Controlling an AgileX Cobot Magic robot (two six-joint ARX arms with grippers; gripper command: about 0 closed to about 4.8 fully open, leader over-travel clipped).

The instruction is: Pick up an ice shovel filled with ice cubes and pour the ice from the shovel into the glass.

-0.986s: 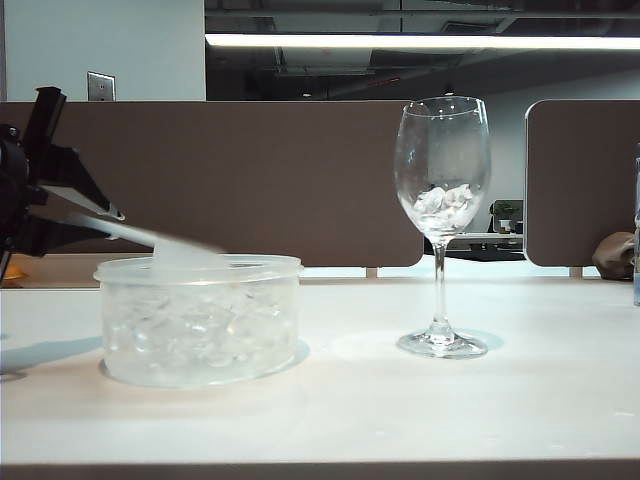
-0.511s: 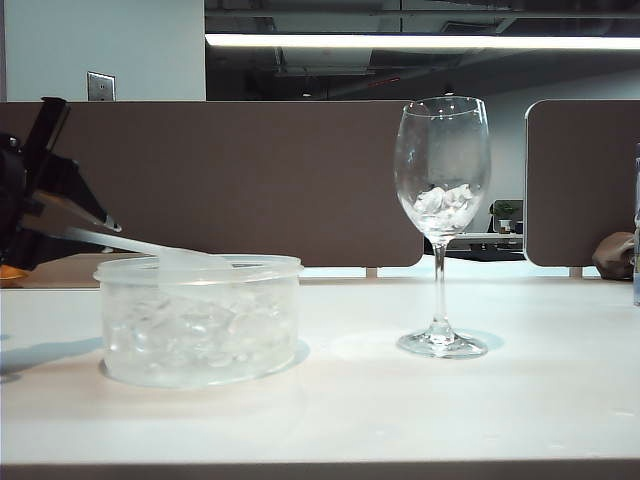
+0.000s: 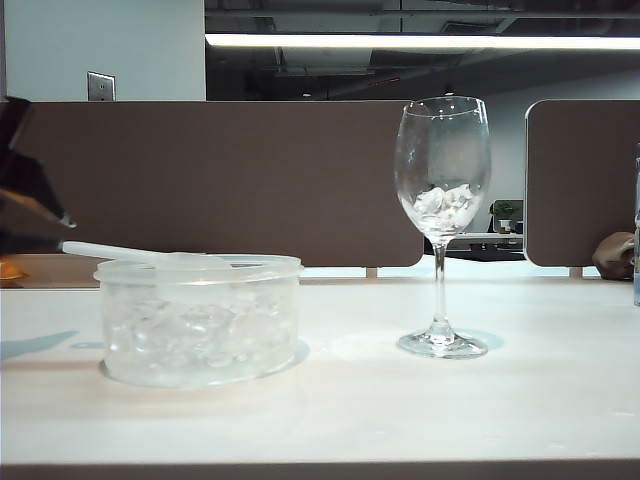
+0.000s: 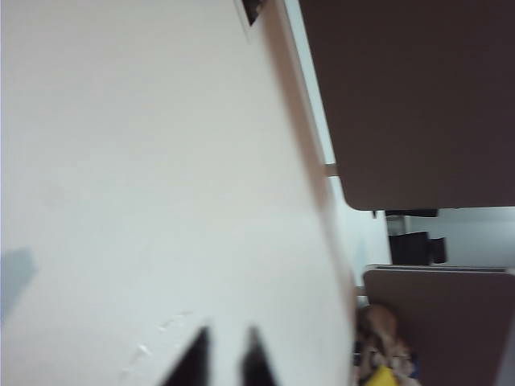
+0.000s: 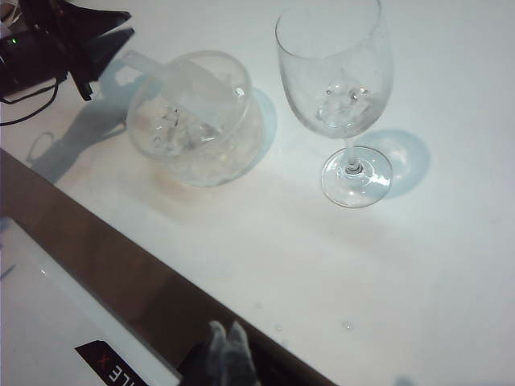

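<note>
The translucent ice shovel (image 3: pixel 150 256) lies flat across the rim of the round tub (image 3: pixel 200 325), its thin handle sticking out to the left. My left gripper (image 3: pixel 40 225) hangs at the far left edge, a short way clear of the handle end. It is open with nothing between its dark fingertips (image 4: pixel 197 358). The tub holds many ice cubes (image 3: pixel 195 330). The stemmed glass (image 3: pixel 442 170) stands upright to the right, with a few ice cubes (image 3: pixel 445 200) in its bowl. My right gripper (image 5: pixel 228 334) is shut, over the table's near edge, far from both.
From the right wrist view, the shovel (image 5: pixel 193 88) rests on the tub (image 5: pixel 189 121) and the glass (image 5: pixel 334 72) stands beside it. Brown partition panels (image 3: pixel 250 180) run behind the table. White tabletop (image 3: pixel 350 400) spreads in front of the tub and glass.
My left gripper has let go of the shovel handle and drawn back to the left. The shovel has sunk from a tilt to lie on the tub rim. The right arm is still.
</note>
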